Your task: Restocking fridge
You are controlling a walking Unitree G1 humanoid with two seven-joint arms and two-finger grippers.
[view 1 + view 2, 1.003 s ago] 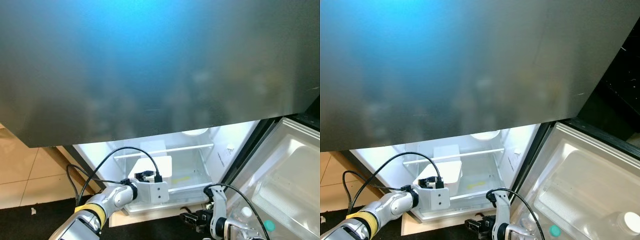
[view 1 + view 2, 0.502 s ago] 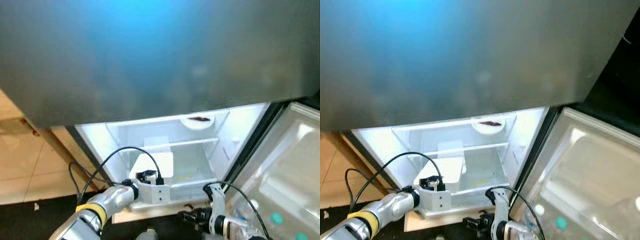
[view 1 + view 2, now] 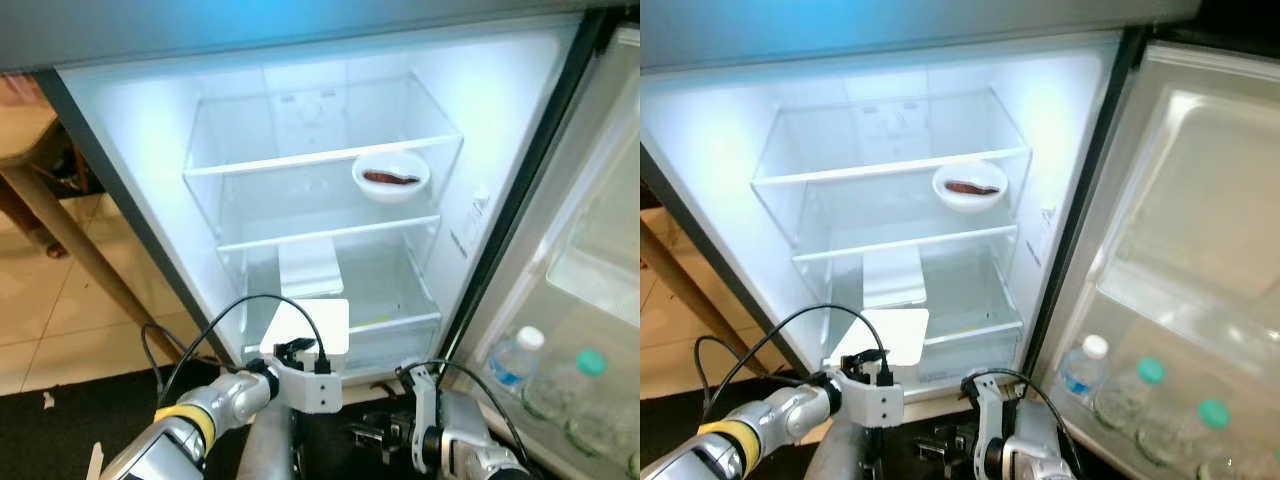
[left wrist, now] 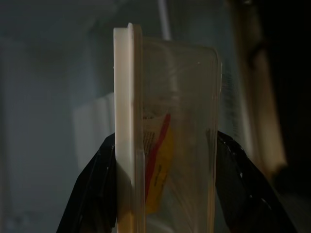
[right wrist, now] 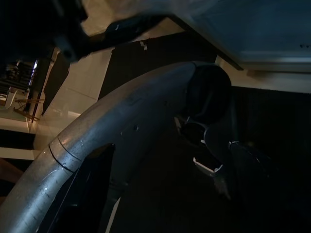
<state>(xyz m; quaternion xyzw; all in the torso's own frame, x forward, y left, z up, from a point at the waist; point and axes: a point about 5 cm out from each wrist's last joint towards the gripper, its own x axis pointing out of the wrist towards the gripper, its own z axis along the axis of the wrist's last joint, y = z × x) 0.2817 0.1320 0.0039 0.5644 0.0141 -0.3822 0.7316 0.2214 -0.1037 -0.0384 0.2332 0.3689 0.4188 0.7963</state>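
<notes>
Fridge [image 3: 330, 150], door swung wide, takes up most of the left eye view; its lit interior has glass shelves [image 3: 320, 158], and a white bowl [image 3: 391, 176] with something dark in it sits right of centre on the middle shelf. A white lidded container [image 3: 308, 325] appears at lower centre, in front of the lowest compartment, at the tip of the left end effector [image 3: 293, 350]. The right end effector [image 3: 372, 437] hangs low at the bottom edge, over the dark floor. A wooden leg [image 3: 70, 250] crosses the left side above the tan tiles.

Right eye view: the open door's lower rack [image 3: 1160, 400], at lower right, carries several capped bottles [image 3: 1080, 368].

Left wrist view: the left end effector's black fingers [image 4: 92, 194] pinch the clear container by its two sides, its white lid to one side and a red-and-yellow label inside.

Right wrist view: very dark; a silver limb [image 5: 121, 141] arcs across the frame, and whether the right fingers are spread cannot be told.
</notes>
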